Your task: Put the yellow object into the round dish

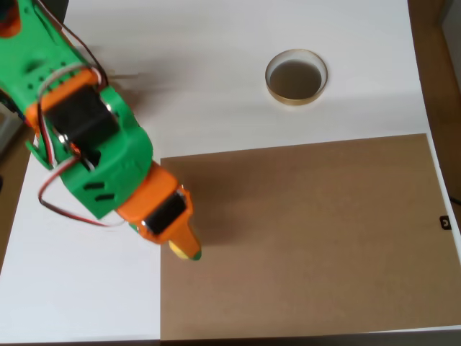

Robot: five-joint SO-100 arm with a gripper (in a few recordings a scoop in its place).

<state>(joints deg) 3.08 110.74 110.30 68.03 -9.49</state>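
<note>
The yellow object [175,249] shows as a small yellow patch at the tip of my gripper [186,251], over the left edge of the brown board. Most of it is hidden under the orange finger with its green tip. The jaws are seen from above and I cannot make out whether they are closed on the piece or only over it. The round dish [296,77], with a tan rim and a dark inside, stands on the white table at the upper right, far from the gripper, with nothing in it.
A brown board [310,238] covers the lower right of the white table [216,50]. The green and orange arm [94,144] comes in from the upper left. A small black item [446,222] sits at the right edge.
</note>
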